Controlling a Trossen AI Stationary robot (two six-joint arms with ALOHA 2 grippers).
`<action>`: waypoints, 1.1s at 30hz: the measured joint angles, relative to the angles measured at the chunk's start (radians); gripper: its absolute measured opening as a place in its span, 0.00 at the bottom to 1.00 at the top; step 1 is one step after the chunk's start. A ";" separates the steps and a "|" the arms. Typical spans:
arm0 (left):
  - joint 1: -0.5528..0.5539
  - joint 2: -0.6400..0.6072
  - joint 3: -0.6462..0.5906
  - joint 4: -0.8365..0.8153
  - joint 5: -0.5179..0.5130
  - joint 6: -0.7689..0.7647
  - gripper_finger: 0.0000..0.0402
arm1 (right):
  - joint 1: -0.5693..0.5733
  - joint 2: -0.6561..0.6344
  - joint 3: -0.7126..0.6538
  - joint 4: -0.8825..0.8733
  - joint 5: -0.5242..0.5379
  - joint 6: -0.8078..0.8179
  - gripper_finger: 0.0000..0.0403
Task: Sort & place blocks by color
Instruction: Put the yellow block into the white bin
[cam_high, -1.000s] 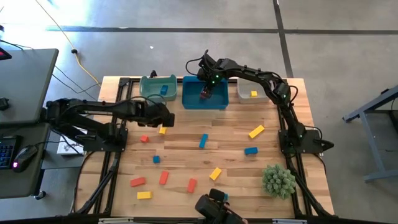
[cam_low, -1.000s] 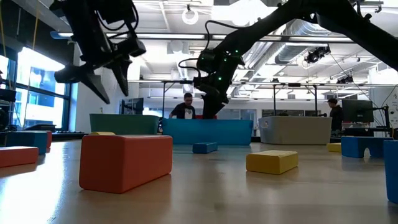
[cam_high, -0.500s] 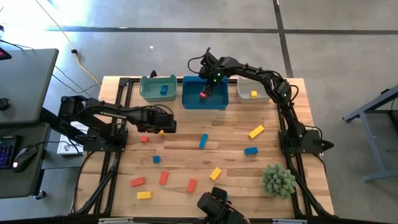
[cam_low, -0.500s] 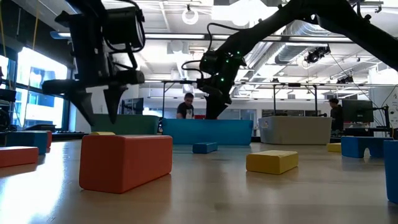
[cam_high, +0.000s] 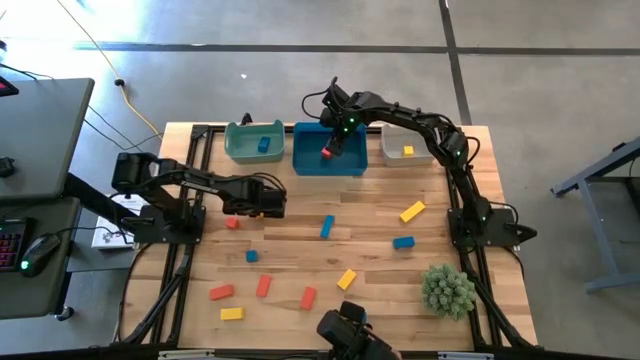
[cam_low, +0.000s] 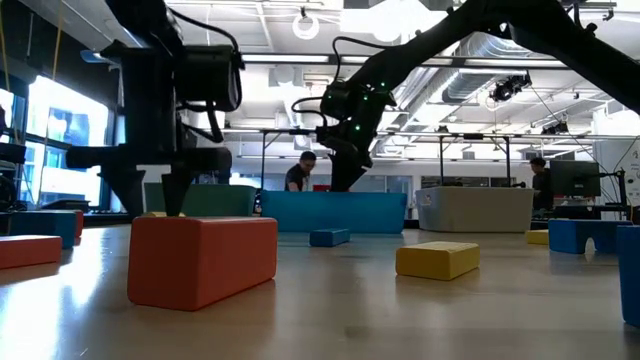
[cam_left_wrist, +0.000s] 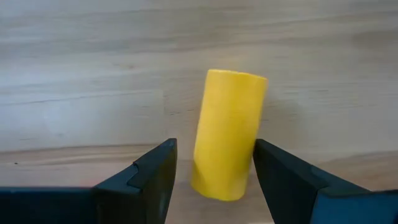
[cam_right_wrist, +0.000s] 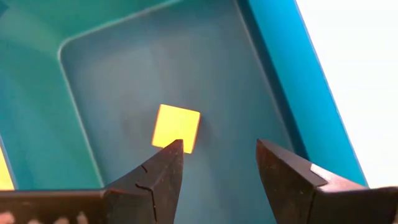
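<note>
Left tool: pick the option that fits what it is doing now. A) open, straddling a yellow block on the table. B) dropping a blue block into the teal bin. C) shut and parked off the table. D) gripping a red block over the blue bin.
A: in the left wrist view the left tool stands open with a finger on each side of the yellow block, which lies on the wooden table.

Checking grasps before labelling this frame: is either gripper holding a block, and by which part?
Neither. The left gripper stands open astride the yellow block, unclamped; the right gripper hangs open and empty over the blue bin.
</note>
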 joint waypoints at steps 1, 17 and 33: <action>0.000 0.006 0.000 -0.001 0.005 0.006 0.50 | 0.000 0.000 0.000 0.000 0.000 0.000 0.47; 0.008 0.034 0.001 0.008 0.018 0.288 0.26 | 0.003 0.000 0.000 -0.010 -0.025 0.052 0.47; 0.181 -0.212 -0.001 0.115 0.172 0.786 0.26 | 0.004 -0.085 0.001 -0.014 -0.592 0.045 0.47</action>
